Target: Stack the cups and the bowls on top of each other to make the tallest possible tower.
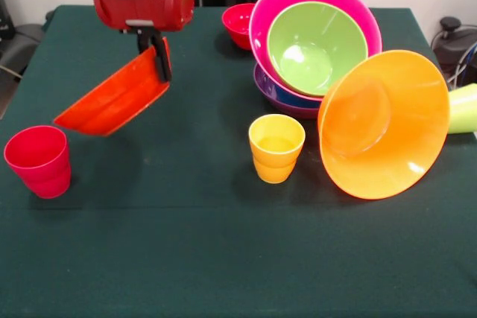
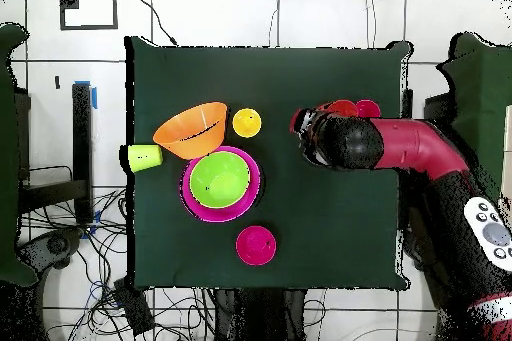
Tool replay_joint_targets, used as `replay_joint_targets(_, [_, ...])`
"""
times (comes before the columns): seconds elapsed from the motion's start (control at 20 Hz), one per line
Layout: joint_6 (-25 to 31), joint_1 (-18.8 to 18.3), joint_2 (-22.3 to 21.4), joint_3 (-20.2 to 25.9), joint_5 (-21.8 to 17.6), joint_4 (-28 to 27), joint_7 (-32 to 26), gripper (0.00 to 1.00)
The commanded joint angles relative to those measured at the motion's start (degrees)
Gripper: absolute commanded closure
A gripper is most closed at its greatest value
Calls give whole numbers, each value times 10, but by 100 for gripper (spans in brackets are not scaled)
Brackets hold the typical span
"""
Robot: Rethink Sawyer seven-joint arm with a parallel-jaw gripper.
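Observation:
My gripper [image 1: 159, 63] hangs at the far left, shut on the rim of the red-orange bowl [image 1: 112, 102], which is tilted in the air above the table. A red cup [image 1: 39, 160] stands upright below and left of it. The yellow cup [image 1: 276, 147] stands upright mid-table. The tower is a purple bowl [image 1: 287, 107] carrying a tilted pink bowl [image 1: 262, 13] with a lime green bowl [image 1: 317, 46] nested inside; a blue edge [image 1: 296, 98] shows between purple and pink. The light orange bowl [image 1: 384, 124] leans on its side against the pile. A lime green cup [image 1: 463, 108] lies on its side.
A small red bowl [image 1: 238, 24] sits upright behind the pile. From above, the arm [image 2: 400, 147] hides most of the held bowl, and the red cup [image 2: 367, 109] peeks out beside it. The dark green table [image 1: 223, 258] is bordered by cables and equipment.

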Motion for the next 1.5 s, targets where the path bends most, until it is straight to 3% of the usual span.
replay_joint_targets(0.05, [129, 44, 26, -18, 24, -143, -49, 100])
replay_joint_targets(0.4, [224, 63, 0, -7, 50, -201, -64, 100])
replay_joint_targets(1.0, [371, 110, 5, 3, 67, -334, -75, 100])
replay_joint_targets(1.2, [400, 119, 21, 7, 62, -377, -93, 100])
replay_joint_targets(1.5, [396, 116, 28, 5, 61, -381, -106, 100])
